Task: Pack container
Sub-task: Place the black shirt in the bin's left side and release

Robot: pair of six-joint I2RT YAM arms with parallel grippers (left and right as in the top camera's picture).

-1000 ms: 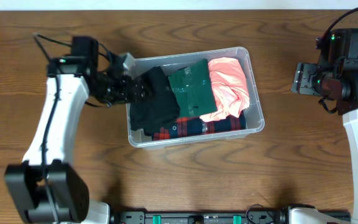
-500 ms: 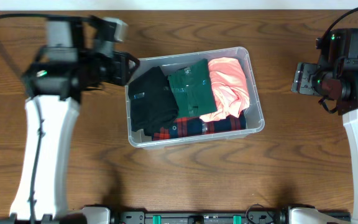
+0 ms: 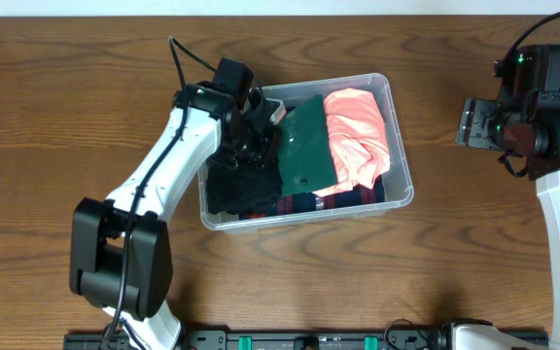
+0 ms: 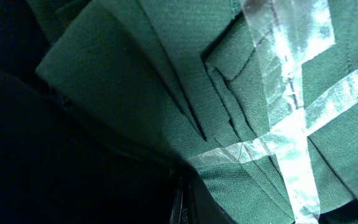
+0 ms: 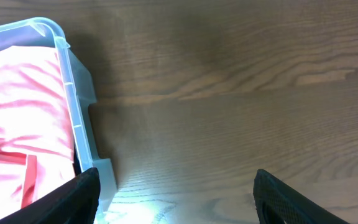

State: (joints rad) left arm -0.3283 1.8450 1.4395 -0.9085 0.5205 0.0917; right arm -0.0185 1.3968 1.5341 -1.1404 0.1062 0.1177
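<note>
The container [image 3: 301, 218], a clear plastic bin, stands mid-table, and its corner [image 5: 68, 93] shows in the right wrist view. Inside lie a black garment [image 3: 224, 190], a green folded garment [image 3: 304, 151] crossed with clear tape [image 4: 289, 127], a pink garment [image 3: 358, 136] and a plaid one [image 3: 343, 198]. My left gripper [image 3: 261, 131] is down inside the bin, shut, at the seam between the black and green garments; its fingertips [image 4: 182, 208] barely show against the green fabric [image 4: 135, 74]. My right gripper [image 3: 474, 124] hangs open over bare wood right of the bin, nothing between its fingers [image 5: 73, 199].
The wooden table [image 3: 86, 87] surrounds the bin on all sides. The right arm's body [image 3: 552, 107] stands at the right edge. The left arm's base [image 3: 120, 262] sits at the front left.
My left gripper has gone from outside the bin's left wall, up, then down into the bin, and its jaws have shut. The right arm has not moved.
</note>
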